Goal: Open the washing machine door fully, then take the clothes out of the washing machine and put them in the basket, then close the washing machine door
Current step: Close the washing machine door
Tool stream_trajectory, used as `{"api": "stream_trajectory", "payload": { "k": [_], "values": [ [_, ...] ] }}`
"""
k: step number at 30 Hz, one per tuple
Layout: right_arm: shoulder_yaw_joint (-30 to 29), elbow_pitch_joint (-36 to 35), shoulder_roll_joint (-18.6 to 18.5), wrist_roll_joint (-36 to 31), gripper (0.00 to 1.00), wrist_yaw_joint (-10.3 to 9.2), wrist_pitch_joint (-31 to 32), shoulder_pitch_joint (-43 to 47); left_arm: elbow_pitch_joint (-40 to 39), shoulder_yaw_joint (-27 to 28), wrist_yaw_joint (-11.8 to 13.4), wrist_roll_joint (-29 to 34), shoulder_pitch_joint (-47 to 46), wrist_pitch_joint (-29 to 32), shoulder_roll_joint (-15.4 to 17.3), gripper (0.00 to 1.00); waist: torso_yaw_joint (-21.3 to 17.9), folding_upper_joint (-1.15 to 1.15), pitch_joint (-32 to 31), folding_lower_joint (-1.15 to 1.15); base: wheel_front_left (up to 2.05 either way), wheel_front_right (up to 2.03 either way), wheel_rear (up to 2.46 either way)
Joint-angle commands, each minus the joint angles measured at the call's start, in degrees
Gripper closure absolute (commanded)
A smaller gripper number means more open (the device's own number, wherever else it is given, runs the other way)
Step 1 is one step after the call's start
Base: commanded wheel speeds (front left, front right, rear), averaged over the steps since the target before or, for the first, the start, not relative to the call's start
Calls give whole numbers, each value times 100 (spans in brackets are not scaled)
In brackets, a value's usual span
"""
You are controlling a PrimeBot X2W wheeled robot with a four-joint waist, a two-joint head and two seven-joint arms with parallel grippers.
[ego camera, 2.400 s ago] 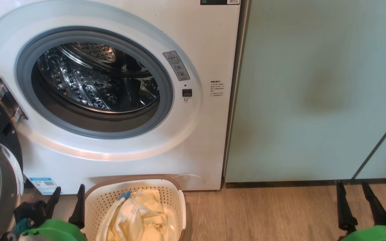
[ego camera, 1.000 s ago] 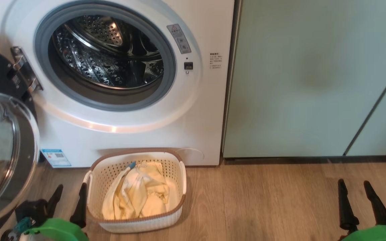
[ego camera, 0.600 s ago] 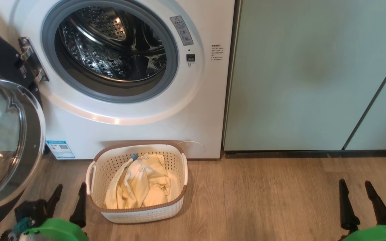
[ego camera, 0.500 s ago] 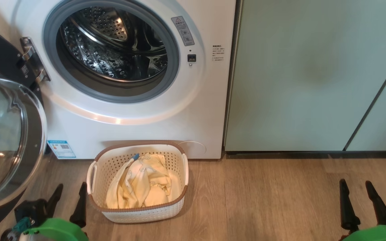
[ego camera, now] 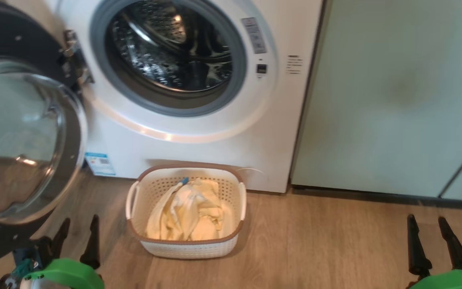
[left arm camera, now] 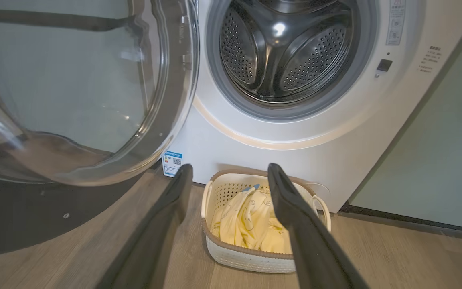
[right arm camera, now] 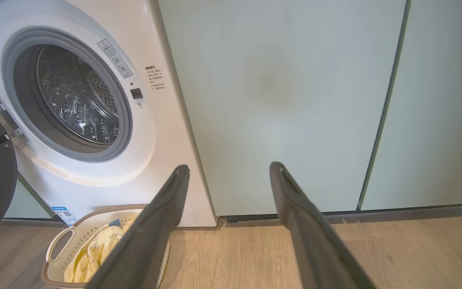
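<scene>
The left end effector hangs low over the wood floor, its two dark fingers spread wide with nothing between them. The right end effector stands the same way, wide and empty, well off to the right before the pale green cabinet panels.

The left wrist view looks straight into the drum, showing bare perforated steel and its raised paddles. From the head the drum is seen at a slant. The right wrist view adds the dark seam between two cabinet panels and the metal hinge at the opening's left edge.

The washing machine door is swung out to the left, its glass bowl bulging toward the robot and its black rim close above the left end effector. The basket sits on the floor right at the foot of the washing machine, below the opening. The clothes lie heaped inside it, with blue trim at the back rim. A broad stretch of floor runs from the basket to the right end effector.
</scene>
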Motion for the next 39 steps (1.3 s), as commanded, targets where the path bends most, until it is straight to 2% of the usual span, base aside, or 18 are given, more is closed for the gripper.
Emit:
{"api": "stream_trajectory", "payload": {
  "k": [1, 29, 39],
  "values": [
    [118, -200, -63, -21, 0, 21, -55, -157, -192, 228, 17, 57, -334, -52, 108, 0, 183, 0, 8, 0, 0, 0, 0],
    [151, -212, 37, -6, 0, 21, -55, -272, -54, 474, 76, 173, -687, -52, 3, 0, 2238, 0, 77, 0, 0, 0, 0],
    [177, -207, 59, -10, 0, 21, -55, -352, -38, 529, 95, 229, -750, -52, -21, 0, 2779, 0, 132, 0, 0, 0, 0]
  ]
}}
